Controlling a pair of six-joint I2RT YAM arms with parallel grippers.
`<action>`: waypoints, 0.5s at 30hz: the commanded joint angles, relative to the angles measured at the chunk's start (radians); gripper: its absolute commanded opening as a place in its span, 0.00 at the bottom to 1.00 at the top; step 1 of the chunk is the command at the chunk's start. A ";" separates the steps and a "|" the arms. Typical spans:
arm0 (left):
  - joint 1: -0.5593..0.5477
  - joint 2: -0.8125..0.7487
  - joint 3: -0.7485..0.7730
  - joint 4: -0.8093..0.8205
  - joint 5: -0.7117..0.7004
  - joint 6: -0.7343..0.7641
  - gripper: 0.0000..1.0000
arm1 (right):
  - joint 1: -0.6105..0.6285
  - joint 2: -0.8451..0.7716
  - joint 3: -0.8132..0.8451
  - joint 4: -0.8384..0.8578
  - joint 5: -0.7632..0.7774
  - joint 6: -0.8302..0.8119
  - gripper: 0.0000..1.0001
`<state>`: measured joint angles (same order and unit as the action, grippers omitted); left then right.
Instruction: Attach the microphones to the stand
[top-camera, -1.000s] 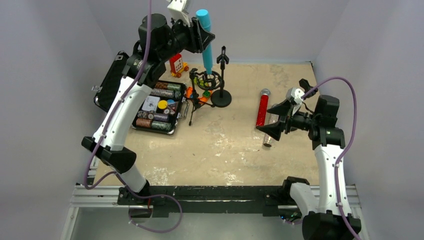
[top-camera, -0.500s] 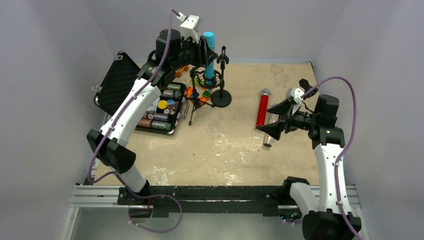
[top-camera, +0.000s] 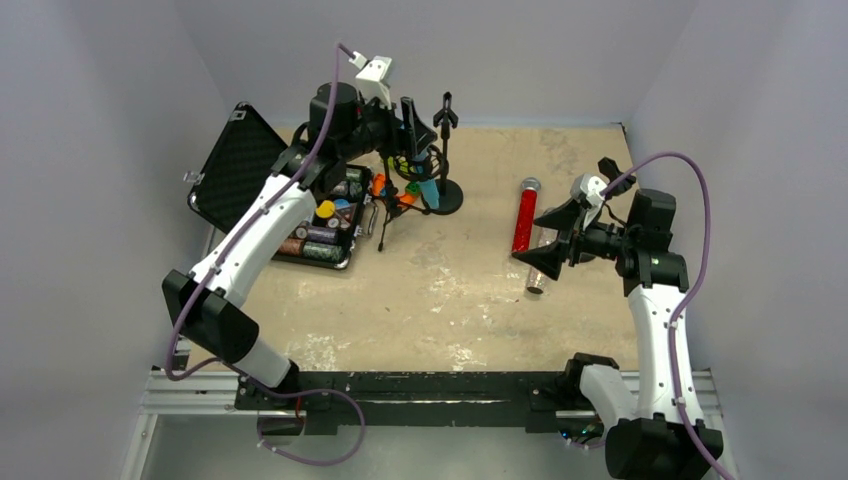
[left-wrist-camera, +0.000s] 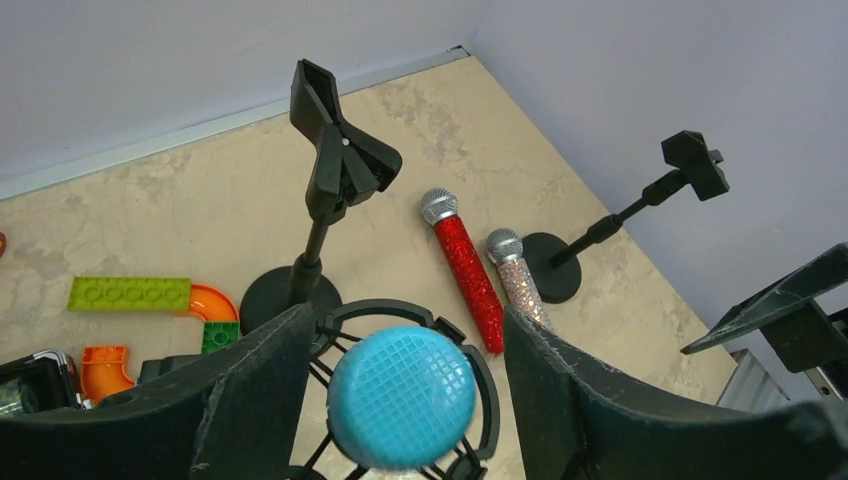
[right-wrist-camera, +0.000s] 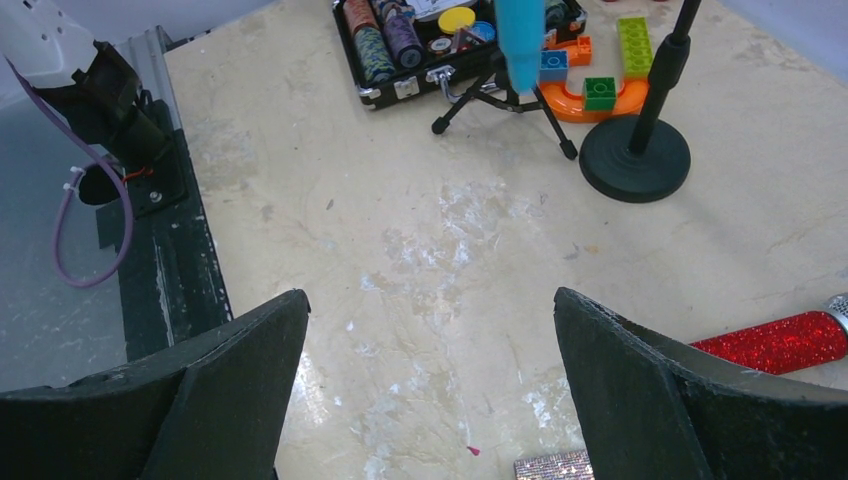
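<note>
Beige, scuffed table (top-camera: 450, 300) with plain grey walls behind.

1. Left arm (top-camera: 250, 240): extended toward the back of the table, wrist bent downward. The left gripper (left-wrist-camera: 405, 325) hangs directly over the ring-mount stand (left-wrist-camera: 392, 303). Its jaws stand apart, with a gap on each side of the microphone head, gripping nothing.
2. Blue microphone (left-wrist-camera: 400, 395): plain cyan, with a grid-textured rounded head. It is seated in the ring. Its long axis is close to vertical, head up toward the wrist camera. The tail hangs down among the tripod legs.
3. Right arm (top-camera: 655, 320): elbow raised, forearm reaching inward. The right gripper (right-wrist-camera: 430, 300) hovers above the table with its jaws spread wide, holding nothing.
4. Red glitter microphone (top-camera: 524, 215): lies flat on the table. Its long axis runs near to far, with the silver grille head at the far end.
5. Silvery-pink glitter microphone (left-wrist-camera: 520, 285): lies just beside the red one, roughly parallel, grille head pointing the same way. The right gripper partly hides it from above.
6. One clip stand (left-wrist-camera: 335, 165) rises just behind the ring. A second clip stand (left-wrist-camera: 620, 212) stands near the two lying microphones.
</note>
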<state>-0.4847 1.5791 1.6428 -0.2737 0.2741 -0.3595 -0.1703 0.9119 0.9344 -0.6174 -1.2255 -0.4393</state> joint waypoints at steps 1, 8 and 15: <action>0.006 -0.100 -0.014 0.000 -0.029 -0.004 0.76 | 0.002 0.005 0.000 -0.002 -0.017 -0.024 0.97; 0.006 -0.185 -0.031 -0.045 -0.030 0.034 0.80 | 0.003 -0.002 0.019 -0.057 -0.006 -0.081 0.97; 0.006 -0.399 -0.280 -0.026 -0.077 0.096 0.86 | 0.002 -0.024 0.089 -0.185 0.080 -0.193 0.98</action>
<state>-0.4847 1.3094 1.5154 -0.3092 0.2420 -0.3199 -0.1703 0.9150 0.9504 -0.7288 -1.1969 -0.5480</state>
